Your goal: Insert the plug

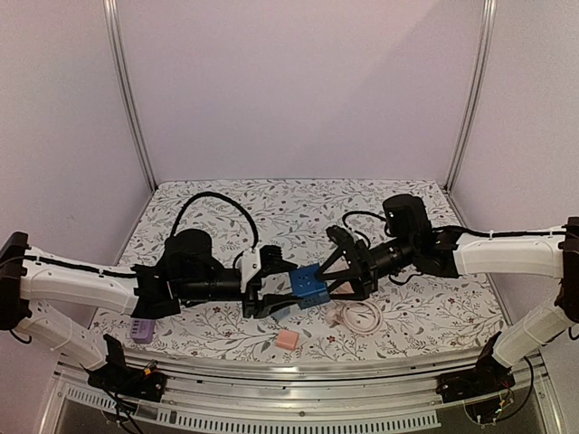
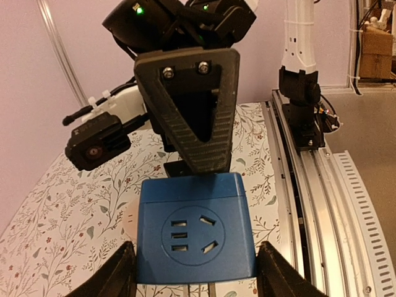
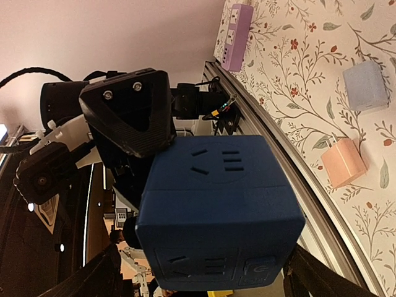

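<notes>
A blue socket cube [image 1: 308, 287] hangs above the table between both arms. In the left wrist view the cube [image 2: 195, 238] shows a round socket face. My left gripper [image 2: 197, 247] is shut on its two sides; the gripper also shows in the top view [image 1: 291, 292]. My right gripper [image 1: 327, 276] reaches the cube from the right side. In the right wrist view the cube [image 3: 216, 210] fills the space between the jaws of my right gripper [image 3: 204, 247]. A gap shows beside one finger [image 3: 102, 272]. A white coiled cable [image 1: 357, 316] lies on the table under the right gripper.
A purple power strip [image 1: 140, 330] lies at the front left and shows in the right wrist view [image 3: 235, 37]. A pink cube [image 1: 287, 339] lies near the front edge [image 3: 343, 162], with a pale cube [image 3: 365, 86] beside it. The metal rail [image 1: 298, 372] runs along the front.
</notes>
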Controlling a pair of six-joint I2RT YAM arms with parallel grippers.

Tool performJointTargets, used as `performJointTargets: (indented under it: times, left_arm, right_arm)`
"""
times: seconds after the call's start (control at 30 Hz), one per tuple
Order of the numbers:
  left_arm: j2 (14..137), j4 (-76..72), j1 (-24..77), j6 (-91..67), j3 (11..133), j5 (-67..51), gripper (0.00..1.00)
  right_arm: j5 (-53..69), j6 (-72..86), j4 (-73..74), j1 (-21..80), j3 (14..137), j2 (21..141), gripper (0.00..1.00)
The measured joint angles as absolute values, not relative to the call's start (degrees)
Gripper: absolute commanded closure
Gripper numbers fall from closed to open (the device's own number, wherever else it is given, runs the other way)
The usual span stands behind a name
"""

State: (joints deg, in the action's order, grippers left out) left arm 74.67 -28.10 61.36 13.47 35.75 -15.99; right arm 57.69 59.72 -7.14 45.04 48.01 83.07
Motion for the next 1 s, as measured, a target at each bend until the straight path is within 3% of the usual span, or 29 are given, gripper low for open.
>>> performJointTargets:
  times: [0.33, 0.43, 0.9, 0.97, 1.0]
  left_arm:
    - [77.65, -29.54, 61.32, 13.28, 36.8, -16.01, 1.0]
    - [78.24, -29.71, 61.32, 13.23, 37.17, -16.08, 1.0]
    - [80.55, -30.33, 61.25, 12.21, 38.15, -16.34, 1.0]
    - [80.73, -30.22, 61.25, 12.19, 38.15, -16.32, 0.87]
    - [80.73, -30.11, 61.25, 12.19, 38.15, -16.29, 0.7]
  right_arm:
    - [57.39, 59.59, -6.22, 45.39, 47.66, 83.07, 0.11]
    - [57.3, 59.29, -5.87, 45.41, 47.66, 83.11, 0.15]
    - [55.42, 57.34, -2.5, 45.52, 48.38, 85.19, 0.69]
    - [55.05, 56.9, -1.91, 45.52, 48.42, 85.23, 0.79]
    - [54.92, 56.75, -1.67, 45.56, 48.53, 85.23, 0.83]
